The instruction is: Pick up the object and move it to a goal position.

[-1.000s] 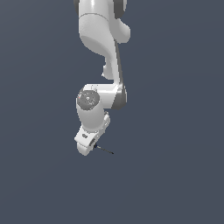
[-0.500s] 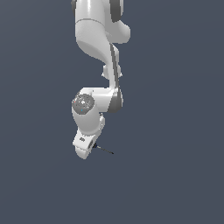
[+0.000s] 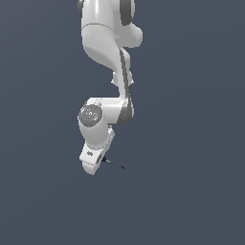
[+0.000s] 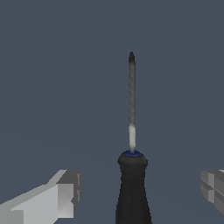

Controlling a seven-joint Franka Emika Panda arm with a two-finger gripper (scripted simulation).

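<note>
The object (image 4: 131,109) is a small screwdriver with a black handle, a blue collar and a thin dark shaft, lying on the grey floor. In the wrist view its handle lies between my gripper's (image 4: 140,192) two fingers (image 4: 61,197), which stand wide apart, with clear gaps on both sides. In the exterior view the gripper (image 3: 97,162) is down low over the handle. Only the thin shaft of the object (image 3: 115,164) sticks out toward the exterior view's right. The handle is hidden behind the hand there.
The white arm (image 3: 103,43) reaches down from the top of the exterior view. Around it lies only flat, plain grey floor (image 3: 191,191).
The hand has dropped lower and shifted slightly to the exterior view's left, closing in on the screwdriver. The screwdriver has not moved.
</note>
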